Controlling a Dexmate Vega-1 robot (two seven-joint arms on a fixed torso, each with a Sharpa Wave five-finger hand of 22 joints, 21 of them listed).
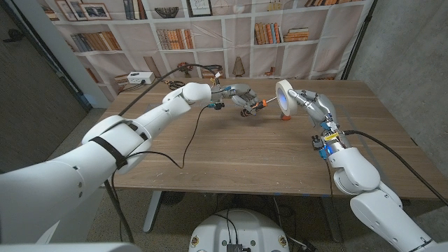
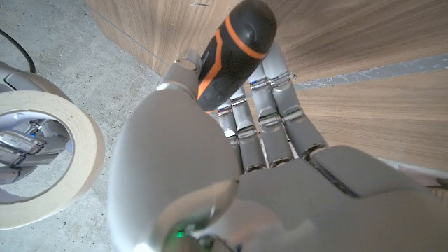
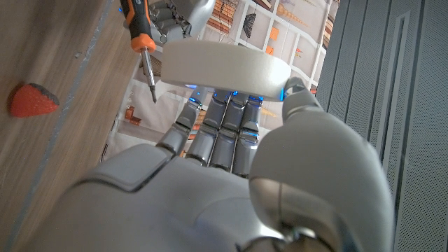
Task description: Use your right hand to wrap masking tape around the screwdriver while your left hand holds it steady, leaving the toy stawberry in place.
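Held up in my right hand (image 1: 310, 103), fingers curled on it, the masking tape (image 1: 283, 96) nears the screwdriver (image 1: 256, 106) my left hand (image 1: 236, 95) grips (strawberry (image 1: 285, 116) on tabletop (image 1: 231, 154)); approach slowly, aligned.

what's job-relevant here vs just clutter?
In the job:
left hand holding screwdriver
right hand holding masking tape roll
toy strawberry, stays put on table

Lying about:
white box
bookshelf backdrop
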